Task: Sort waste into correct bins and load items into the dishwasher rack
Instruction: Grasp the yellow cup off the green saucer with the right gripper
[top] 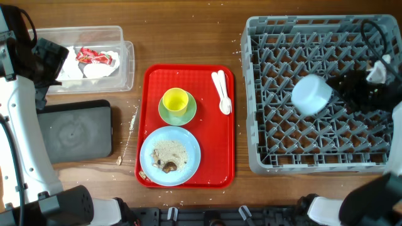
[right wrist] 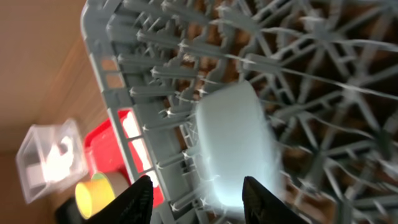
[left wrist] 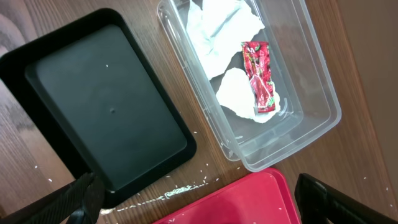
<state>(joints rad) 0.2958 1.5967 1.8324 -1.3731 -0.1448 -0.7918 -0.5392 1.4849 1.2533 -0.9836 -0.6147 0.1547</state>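
The light blue bowl (top: 312, 94) lies upside down on the pegs of the grey dishwasher rack (top: 257, 125). My right gripper (top: 342, 91) is open just to the right of it, and in the right wrist view its fingers (right wrist: 199, 202) straddle the bowl (right wrist: 233, 143). My left gripper (top: 53, 63) is open and empty (left wrist: 205, 205) above the clear tub (left wrist: 311, 93), which holds white napkins (left wrist: 217, 25) and the red-and-white wrapper (left wrist: 258, 74). The black tray (top: 75, 132) is bare. The yellow-green cup (top: 175, 100) stands on the saucer (top: 166, 114). The blue plate (top: 188, 141) carries food scraps (top: 168, 164). White spoons (top: 222, 91) lie beside them.
The red tray (top: 217, 157) holds the cup, saucer, plate and spoons at the table's middle. Crumbs (top: 133, 119) lie on the wood between the black tray and the red tray, and also show in the left wrist view (left wrist: 186, 190).
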